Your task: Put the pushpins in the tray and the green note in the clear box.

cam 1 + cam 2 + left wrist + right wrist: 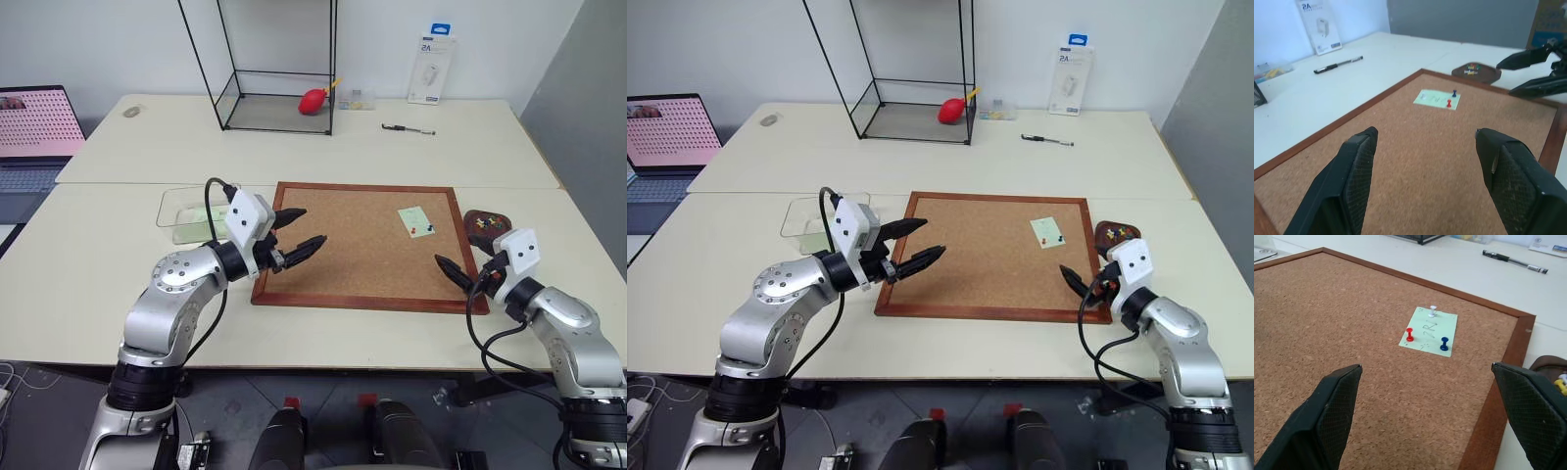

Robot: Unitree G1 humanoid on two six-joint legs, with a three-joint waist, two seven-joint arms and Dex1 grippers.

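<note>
Hovering with jaws apart and empty, the right end effector [468, 260] waits at the cork board's [333, 245] five o'clock corner; the left end effector [300, 235], also open, hangs at nine. The green note [1428, 331], flimsy paper, lies pinned at two o'clock by tiny, hard, slippery pushpins [1409, 334], likely best pinched by their heads.

Bright, even indoor light; soft shadows; wrist views blur close up.

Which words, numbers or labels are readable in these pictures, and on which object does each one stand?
"2A": on the white retail package leaning against the wall; its smaller print is too small to read.
Handwriting on the green note, pinned to the cork board: a few pencil strokes, not readable with certainty.
Laptop screen: a pink dotted pattern, no readable text.
Pen: print too small to read.
</note>
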